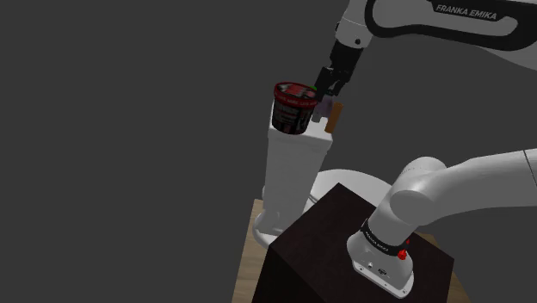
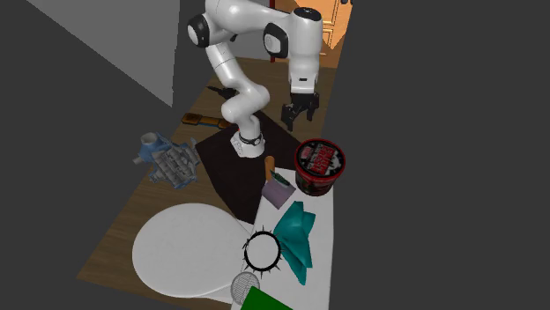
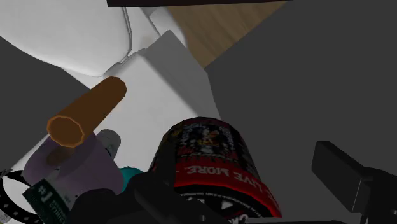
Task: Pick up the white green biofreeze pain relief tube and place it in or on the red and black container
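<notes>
My pincer (image 2: 300,121) is released, fingers apart and empty, hanging beside the red and black container (image 2: 319,164). The tube (image 3: 67,168) lies on the white counter (image 3: 159,83), below my pincer and off to one side, near the container. Its body is white and green and ends in a green-and-white label. A brown cylinder (image 3: 89,111) lies just beside the tube; whether they touch, I cannot tell. Expected handling: light, soft-walled, somewhat slick, and likely to deform under a hard squeeze. Recommended hold: across the body at mid-length, fingers square to its long axis, with moderate force. Caution: descend on the side clear of the cylinder to avoid dragging it.
</notes>
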`<action>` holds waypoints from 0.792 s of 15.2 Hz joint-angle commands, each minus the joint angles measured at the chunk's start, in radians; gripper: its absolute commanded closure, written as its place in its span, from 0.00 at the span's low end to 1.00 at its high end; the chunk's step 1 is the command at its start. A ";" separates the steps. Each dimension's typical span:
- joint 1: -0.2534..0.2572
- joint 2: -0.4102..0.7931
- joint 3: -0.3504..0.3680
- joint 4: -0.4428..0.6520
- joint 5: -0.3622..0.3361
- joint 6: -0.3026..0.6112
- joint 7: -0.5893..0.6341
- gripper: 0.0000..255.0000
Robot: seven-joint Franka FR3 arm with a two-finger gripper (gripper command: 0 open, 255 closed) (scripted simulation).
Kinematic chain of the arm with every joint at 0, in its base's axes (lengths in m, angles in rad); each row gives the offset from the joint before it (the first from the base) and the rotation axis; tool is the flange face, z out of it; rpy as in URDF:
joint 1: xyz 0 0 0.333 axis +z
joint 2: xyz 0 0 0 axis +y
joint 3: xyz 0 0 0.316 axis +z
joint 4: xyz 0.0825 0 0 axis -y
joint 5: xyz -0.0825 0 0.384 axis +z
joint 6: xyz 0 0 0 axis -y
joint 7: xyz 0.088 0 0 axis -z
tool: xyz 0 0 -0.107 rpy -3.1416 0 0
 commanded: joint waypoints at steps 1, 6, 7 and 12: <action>0.000 0.000 0.000 0.000 0.000 0.000 0.000 0.00; -0.032 0.126 -0.129 0.100 -0.015 -0.022 -0.119 0.00; -0.037 0.155 -0.154 0.124 -0.016 -0.027 -0.143 0.00; -0.058 0.314 -0.275 0.258 -0.005 -0.060 -0.267 0.00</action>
